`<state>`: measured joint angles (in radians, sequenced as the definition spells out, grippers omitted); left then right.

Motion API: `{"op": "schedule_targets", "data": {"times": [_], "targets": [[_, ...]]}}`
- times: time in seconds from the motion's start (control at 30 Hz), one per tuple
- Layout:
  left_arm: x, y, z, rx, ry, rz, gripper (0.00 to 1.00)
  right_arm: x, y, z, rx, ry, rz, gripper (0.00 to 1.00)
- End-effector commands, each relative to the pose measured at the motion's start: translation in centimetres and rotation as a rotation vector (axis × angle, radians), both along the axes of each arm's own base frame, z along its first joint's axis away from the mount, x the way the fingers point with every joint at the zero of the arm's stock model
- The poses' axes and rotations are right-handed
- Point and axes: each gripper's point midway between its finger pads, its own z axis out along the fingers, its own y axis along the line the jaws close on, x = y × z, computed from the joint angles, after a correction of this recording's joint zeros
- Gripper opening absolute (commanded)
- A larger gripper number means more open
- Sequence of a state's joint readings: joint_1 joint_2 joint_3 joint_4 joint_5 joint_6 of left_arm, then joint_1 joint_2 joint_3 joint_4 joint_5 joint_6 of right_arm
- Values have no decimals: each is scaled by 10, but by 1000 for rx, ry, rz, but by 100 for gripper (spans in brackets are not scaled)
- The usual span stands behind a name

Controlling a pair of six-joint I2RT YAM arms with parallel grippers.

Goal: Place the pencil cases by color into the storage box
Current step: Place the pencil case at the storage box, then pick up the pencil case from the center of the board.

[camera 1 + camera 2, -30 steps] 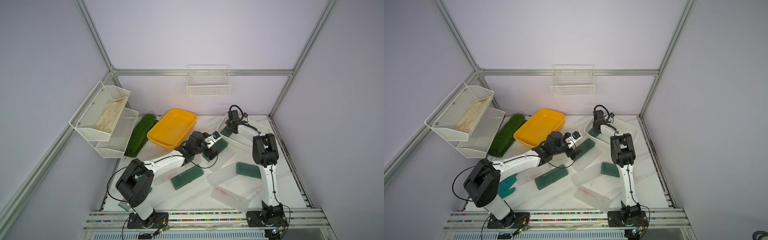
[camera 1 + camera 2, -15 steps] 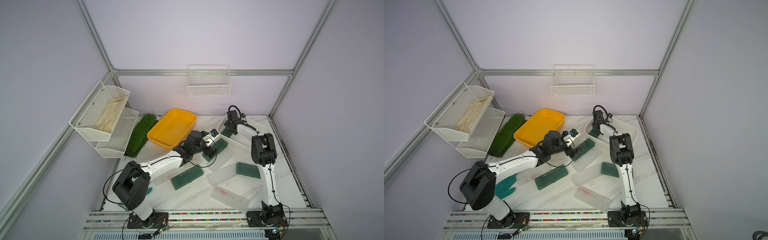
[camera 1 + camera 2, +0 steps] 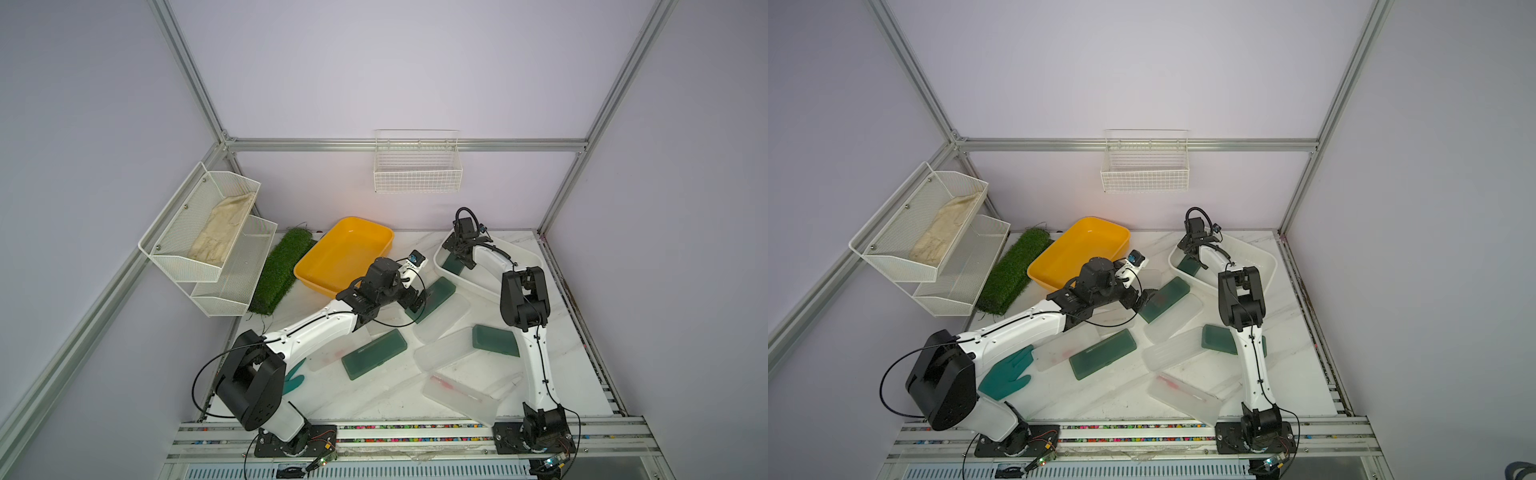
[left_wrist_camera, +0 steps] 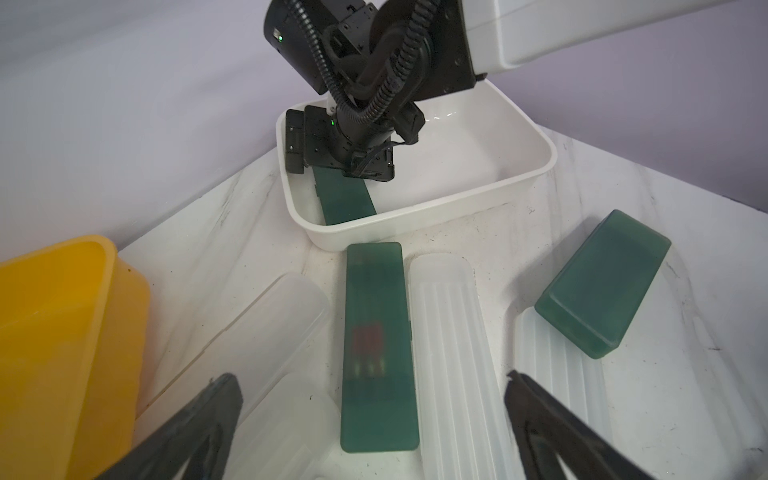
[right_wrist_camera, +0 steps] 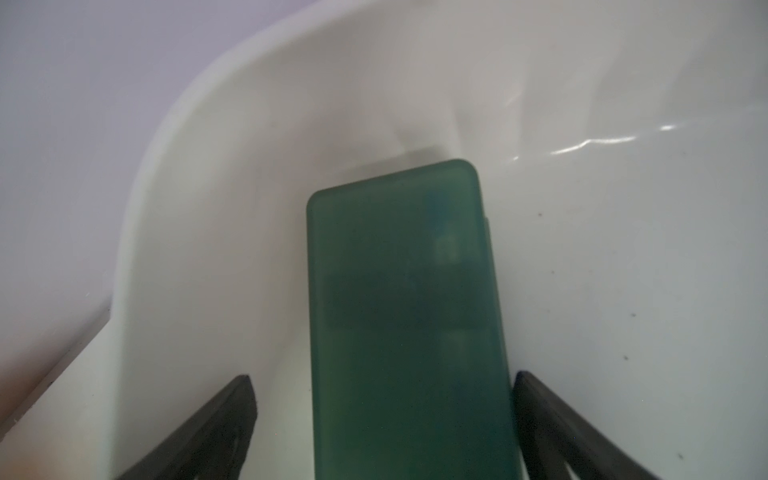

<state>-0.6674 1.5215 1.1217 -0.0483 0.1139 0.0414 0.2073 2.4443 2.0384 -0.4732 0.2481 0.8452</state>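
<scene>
The white storage box (image 3: 469, 282) (image 3: 1262, 257) stands at the back right. One dark green pencil case (image 3: 451, 264) (image 5: 407, 311) lies inside it by the wall. My right gripper (image 3: 463, 257) (image 5: 382, 376) is open just above that case, a finger on each side. My left gripper (image 3: 417, 303) (image 4: 370, 376) is open and empty over another green pencil case (image 3: 434, 297) (image 4: 378, 332) on the table. A frosted clear case (image 4: 449, 353) lies alongside that one. Two more green cases (image 3: 374, 353) (image 3: 494, 340) and several clear ones (image 3: 444, 353) (image 3: 461, 399) are scattered on the table.
A yellow bin (image 3: 309, 282) stands just left of my left gripper. A green turf mat (image 3: 282, 270) and a white wire rack (image 3: 208, 241) are at the far left. A teal glove (image 3: 1007, 374) lies by the left arm's base. A wire basket (image 3: 417, 170) hangs on the back wall.
My right gripper has opened wider over the green case in the storage box. The left arm has barely shifted and stays open.
</scene>
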Motion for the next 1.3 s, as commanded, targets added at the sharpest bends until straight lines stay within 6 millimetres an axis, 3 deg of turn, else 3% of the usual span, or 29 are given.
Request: {"op": "schedule_targets", "data": {"times": [0.0,0.13,0.3,0.4,0.43,0.57,0.7,0.93,1.27], "targets": [[2,14,51,-102,-14,82,100,2,-3,52,-1,-69,36,97],[-3,28,41,-85,52,144,100,-11,-6,87,-47,-106,96,97],[-5,48,14,2,133,237,100,-44,-13,119,-87,-132,128,97],[-10,57,-2,53,177,266,100,-72,-18,138,-96,-145,146,97],[-16,62,8,39,165,268,100,-82,-19,144,-94,-149,151,97],[-29,64,-3,54,208,237,100,-123,-18,164,-83,-169,215,97],[-42,65,-14,44,259,221,100,-159,-2,178,-83,-186,311,97],[-64,74,-28,55,340,218,100,-206,46,177,-55,-190,431,97],[-79,80,-45,-1,399,238,100,-243,109,121,-29,-41,463,95]]}}
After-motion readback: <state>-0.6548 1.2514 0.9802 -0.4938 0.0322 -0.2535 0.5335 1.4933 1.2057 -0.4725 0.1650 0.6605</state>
